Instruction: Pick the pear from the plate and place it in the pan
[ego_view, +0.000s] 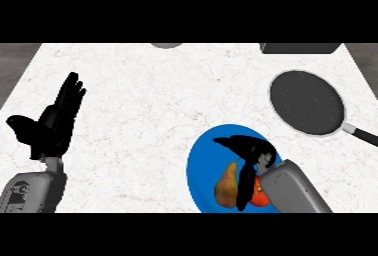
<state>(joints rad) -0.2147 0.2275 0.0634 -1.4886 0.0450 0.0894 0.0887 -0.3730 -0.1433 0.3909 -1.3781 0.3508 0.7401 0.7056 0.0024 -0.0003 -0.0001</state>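
A: Where is the pear found?

B: On the blue plate, not yet gripped, the right hand's fingers coming down beside it. The pan lies apart.

A: The left hand?

B: Rested open, unneeded.

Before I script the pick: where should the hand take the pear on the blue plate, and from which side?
Take the pear across its wider lower body, coming from above. It lies on the plate with its narrow end pointing up-view, an orange-red thing close beside it. The right hand is already over it.
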